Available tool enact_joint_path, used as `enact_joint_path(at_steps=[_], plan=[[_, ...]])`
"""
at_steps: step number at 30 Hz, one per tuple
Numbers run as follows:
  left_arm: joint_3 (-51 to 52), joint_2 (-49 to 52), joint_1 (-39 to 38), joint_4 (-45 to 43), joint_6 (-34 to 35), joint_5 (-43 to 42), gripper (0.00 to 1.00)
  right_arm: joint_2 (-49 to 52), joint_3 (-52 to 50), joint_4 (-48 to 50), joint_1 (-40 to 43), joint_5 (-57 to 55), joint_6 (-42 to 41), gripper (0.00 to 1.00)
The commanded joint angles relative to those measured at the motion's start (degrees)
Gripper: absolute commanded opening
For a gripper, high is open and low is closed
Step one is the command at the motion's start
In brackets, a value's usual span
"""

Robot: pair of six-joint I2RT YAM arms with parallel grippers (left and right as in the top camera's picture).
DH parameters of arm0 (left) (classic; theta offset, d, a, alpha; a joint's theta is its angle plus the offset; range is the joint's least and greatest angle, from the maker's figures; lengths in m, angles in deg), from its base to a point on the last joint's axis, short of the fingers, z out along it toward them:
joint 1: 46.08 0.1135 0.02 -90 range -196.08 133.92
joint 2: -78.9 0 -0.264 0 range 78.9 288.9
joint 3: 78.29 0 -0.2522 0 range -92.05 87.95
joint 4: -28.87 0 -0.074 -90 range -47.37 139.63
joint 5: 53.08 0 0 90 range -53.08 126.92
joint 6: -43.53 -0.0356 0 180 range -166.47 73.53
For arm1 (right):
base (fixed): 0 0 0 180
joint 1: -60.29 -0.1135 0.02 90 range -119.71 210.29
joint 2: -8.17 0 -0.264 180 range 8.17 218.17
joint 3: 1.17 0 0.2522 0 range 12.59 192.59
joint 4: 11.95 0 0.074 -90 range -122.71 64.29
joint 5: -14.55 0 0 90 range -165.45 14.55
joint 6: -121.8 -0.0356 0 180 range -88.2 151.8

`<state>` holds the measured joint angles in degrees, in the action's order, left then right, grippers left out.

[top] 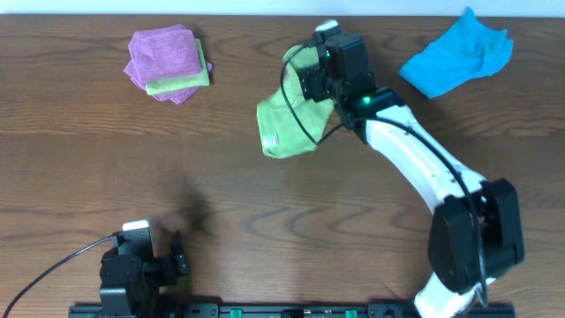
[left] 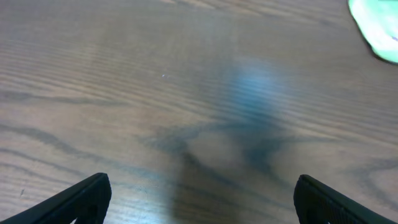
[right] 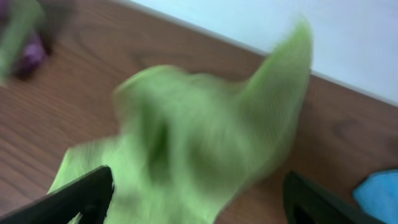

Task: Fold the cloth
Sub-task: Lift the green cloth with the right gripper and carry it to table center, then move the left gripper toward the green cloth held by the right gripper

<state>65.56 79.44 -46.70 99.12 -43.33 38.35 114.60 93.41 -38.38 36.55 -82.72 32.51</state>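
Cloth (top: 281, 124): yellow-green terry, crumpled rather than flat, lying on the wooden worktop (top: 265, 221) close to the far edge and a little right of its middle; one part is bunched up under the right arm's head, and a rounded lobe spreads toward the near edge. Right gripper (right: 198, 179): fingers spread wide, the cloth filling the space between them and rising to a peak on the right side of the wrist view; that view is blurred, so contact between pads and fabric cannot be told. Right arm (top: 415, 163): white links running from the near right corner diagonally up to the cloth, covering its far right part from above. Left gripper (left: 202, 182): fingers held wide apart over bare wood near the near left corner, well apart from the cloth, only an edge of which shows at the top right of its wrist view. Blue cloth (top: 455, 53): rumpled, at the far right corner, apart from the task cloth. Stack of purple cloths (top: 163, 53) with a small green folded cloth (top: 179, 81) between them: toward the far left corner, well apart.
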Motion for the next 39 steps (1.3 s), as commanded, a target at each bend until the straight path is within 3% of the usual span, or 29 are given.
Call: enact_joint_path(at_steps=[1,8,14,16,21,28,33,39], plan=[[0.13,-0.31,-0.26,-0.79,-0.09,-3.91,0.95,-1.99,4.20,-2.62,-1.64,-0.02,0.22,0.99],[0.13,-0.31,-0.26,-1.55,0.13,-5.60,0.95,-4.79,4.28,-12.50,-5.03,0.68,0.20,0.99],[0.04,0.24,-0.26,-9.03,2.51,-13.68,0.95,-4.72,4.11,-24.24,-5.95,8.00,1.09,0.99],[0.00,2.86,-0.26,-11.58,6.21,-14.12,0.95,-4.35,3.87,-26.29,-5.90,11.28,4.07,0.99],[-5.16,20.26,-0.26,-12.59,7.65,-18.49,0.95,-1.95,3.74,-28.33,-5.97,16.20,8.68,0.99],[-24.68,49.18,-0.26,-5.03,5.86,-18.49,0.95,3.63,3.74,-28.11,-6.14,22.23,10.78,0.99],[-32.68,60.28,-0.26,-4.63,5.95,-24.41,0.95,8.48,3.74,-26.23,-7.87,23.80,11.82,0.98],[-35.93,63.95,-0.24,-4.66,6.29,-29.18,0.95,11.28,3.74,-22.77,-9.90,23.85,11.78,0.98]])
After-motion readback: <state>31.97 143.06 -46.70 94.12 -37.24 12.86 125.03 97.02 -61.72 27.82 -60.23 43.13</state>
